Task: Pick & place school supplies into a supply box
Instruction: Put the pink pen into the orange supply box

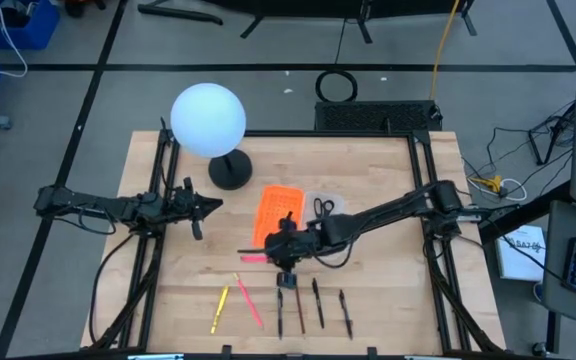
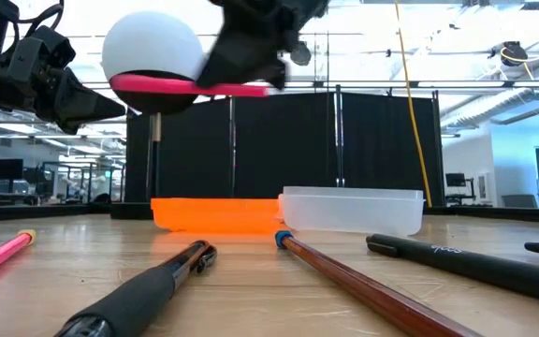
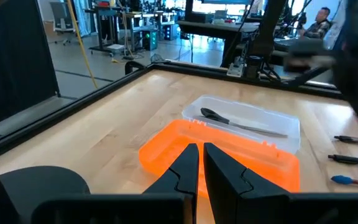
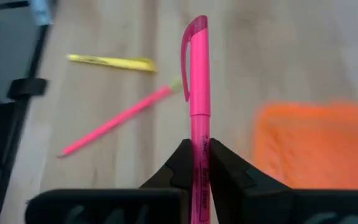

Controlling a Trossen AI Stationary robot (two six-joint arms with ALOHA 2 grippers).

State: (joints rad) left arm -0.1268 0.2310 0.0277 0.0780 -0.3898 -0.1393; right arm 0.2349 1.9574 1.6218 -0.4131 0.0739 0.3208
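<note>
My right gripper (image 1: 286,256) hangs over the table's middle, above the row of pens, shut on a pink highlighter (image 4: 198,93). The low view shows this highlighter (image 2: 190,86) well above the table. On the table near the front edge lie a yellow pen (image 1: 218,310), a thin pink pencil (image 1: 249,300) and several dark pens (image 1: 318,300). The clear supply box (image 3: 253,115) sits beside the orange tray (image 3: 216,152), and the scissors (image 3: 238,123) lie flat in the box. My left gripper (image 3: 201,163) waits shut at the table's left, touching nothing. My right gripper pinches the pink highlighter's barrel (image 4: 199,152) between its two fingers, away from the capped end (image 4: 194,28). The fingers come from above, pointing down, and lie across the barrel. The highlighter is lifted clear and sits about level, its long part sticking out toward the table's left.
A white globe lamp (image 1: 208,120) on a dark round base (image 1: 230,172) stands at the far left of the table. Black frame rails run along the table's left and right sides. Bare wood lies between the trays and the row of pens.
</note>
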